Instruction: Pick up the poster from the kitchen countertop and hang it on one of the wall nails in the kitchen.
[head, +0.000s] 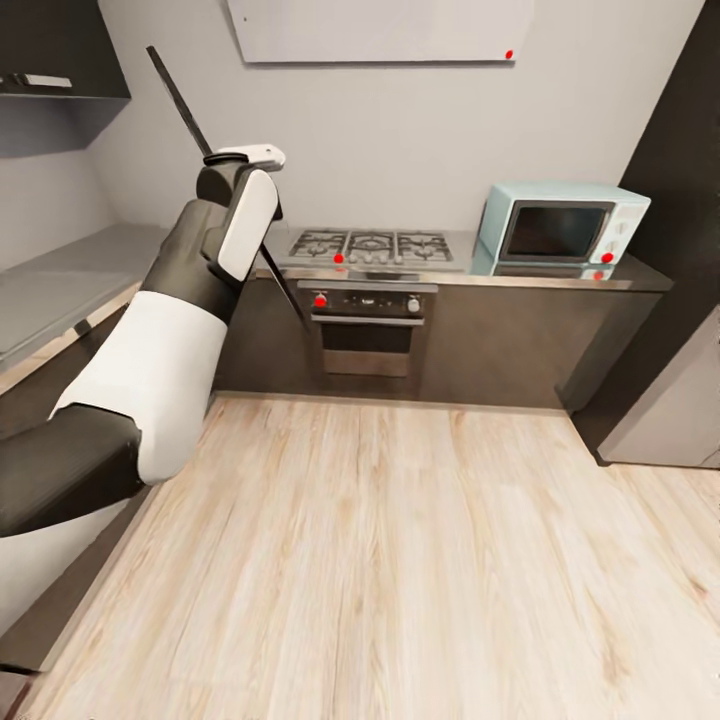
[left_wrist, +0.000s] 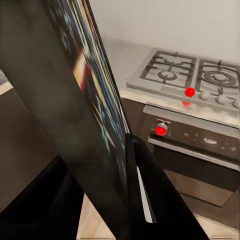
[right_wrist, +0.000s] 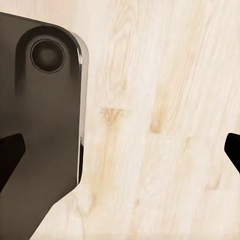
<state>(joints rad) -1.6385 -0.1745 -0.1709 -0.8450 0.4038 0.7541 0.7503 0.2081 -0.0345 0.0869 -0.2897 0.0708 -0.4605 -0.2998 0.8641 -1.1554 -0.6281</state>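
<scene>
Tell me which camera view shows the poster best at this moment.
The left wrist view: the poster runs close across the frame, its colourful printed face visible at a steep angle, held in the left gripper. The head view gives it edge-on, a thin dark line rising above the left gripper. The right wrist view looks at wooden floor.

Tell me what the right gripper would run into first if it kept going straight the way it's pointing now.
Most likely the light wooden floor: the right wrist view looks along the open right gripper straight onto the planks, with nothing between the fingertips. The dark rounded robot base sits just to one side; depth is hard to judge.
</scene>
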